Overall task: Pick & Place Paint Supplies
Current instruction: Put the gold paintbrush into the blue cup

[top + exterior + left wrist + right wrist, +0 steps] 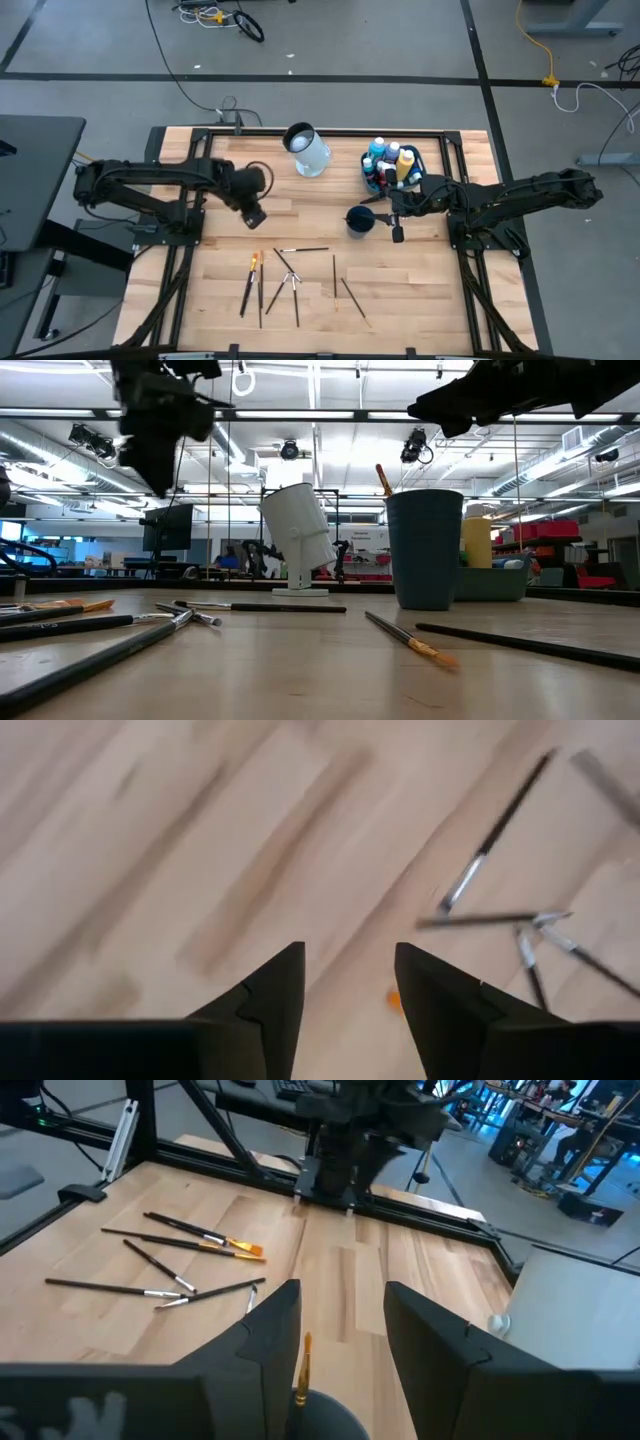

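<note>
Several thin paintbrushes (290,275) lie scattered flat on the wooden table toward its near edge; they also show in the right wrist view (170,1260). One orange-tipped brush (301,1365) stands in the dark blue cup (360,219), leaning on its rim (383,478). Small white-capped paint bottles (392,160) stand in the teal tub (372,180). My right gripper (397,232) is open and hovers just right of and above the cup (320,1420). My left gripper (256,216) is open in the air above bare wood, on the far side of the brushes (490,840).
A white and pale-blue jug (308,150) stands near the far edge, left of the tub. A dark frame runs along the table's edges (330,131). Bare wood lies between the left gripper and the cup (305,215).
</note>
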`<state>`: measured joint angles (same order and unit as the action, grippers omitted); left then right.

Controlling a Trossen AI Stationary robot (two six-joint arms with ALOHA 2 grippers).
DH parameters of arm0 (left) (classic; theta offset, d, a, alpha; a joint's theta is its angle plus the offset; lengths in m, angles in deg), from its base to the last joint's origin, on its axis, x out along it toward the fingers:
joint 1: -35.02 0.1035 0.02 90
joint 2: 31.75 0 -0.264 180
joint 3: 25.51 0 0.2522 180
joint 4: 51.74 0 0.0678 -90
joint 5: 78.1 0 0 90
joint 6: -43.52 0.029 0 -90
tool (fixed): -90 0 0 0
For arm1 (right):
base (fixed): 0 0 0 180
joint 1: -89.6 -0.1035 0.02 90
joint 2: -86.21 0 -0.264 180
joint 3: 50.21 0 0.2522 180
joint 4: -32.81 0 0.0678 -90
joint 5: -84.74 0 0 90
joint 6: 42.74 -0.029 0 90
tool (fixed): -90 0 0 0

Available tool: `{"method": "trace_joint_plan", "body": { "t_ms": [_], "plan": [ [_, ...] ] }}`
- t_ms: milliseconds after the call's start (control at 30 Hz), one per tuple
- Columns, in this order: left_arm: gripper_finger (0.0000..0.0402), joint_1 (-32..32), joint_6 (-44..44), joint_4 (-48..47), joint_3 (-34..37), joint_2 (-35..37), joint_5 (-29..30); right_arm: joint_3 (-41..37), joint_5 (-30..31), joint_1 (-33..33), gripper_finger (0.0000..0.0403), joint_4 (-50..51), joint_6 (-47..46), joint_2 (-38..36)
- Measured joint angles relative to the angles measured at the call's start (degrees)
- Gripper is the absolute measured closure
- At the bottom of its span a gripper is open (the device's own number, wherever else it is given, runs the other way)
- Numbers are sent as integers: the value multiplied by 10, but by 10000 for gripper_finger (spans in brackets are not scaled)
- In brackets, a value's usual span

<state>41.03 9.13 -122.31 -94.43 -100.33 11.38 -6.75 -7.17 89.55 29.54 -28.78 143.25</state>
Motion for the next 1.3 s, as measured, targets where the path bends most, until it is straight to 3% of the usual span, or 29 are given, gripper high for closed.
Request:
{"method": "trace_joint_plan", "body": {
  "t_ms": [233,500,867,1300],
  "plan": [
    [244,-87,-156,-11,0,-13,59,0,0,0,252,0,0,0],
    [242,-140,-248,-5,0,-94,56,0,0,0,252,0,0,1],
    [242,-209,-276,42,0,-238,-52,0,0,0,252,-4,17,1],
    [242,-227,-310,104,0,-282,-42,0,0,0,252,-20,123,1]
  ]
}}
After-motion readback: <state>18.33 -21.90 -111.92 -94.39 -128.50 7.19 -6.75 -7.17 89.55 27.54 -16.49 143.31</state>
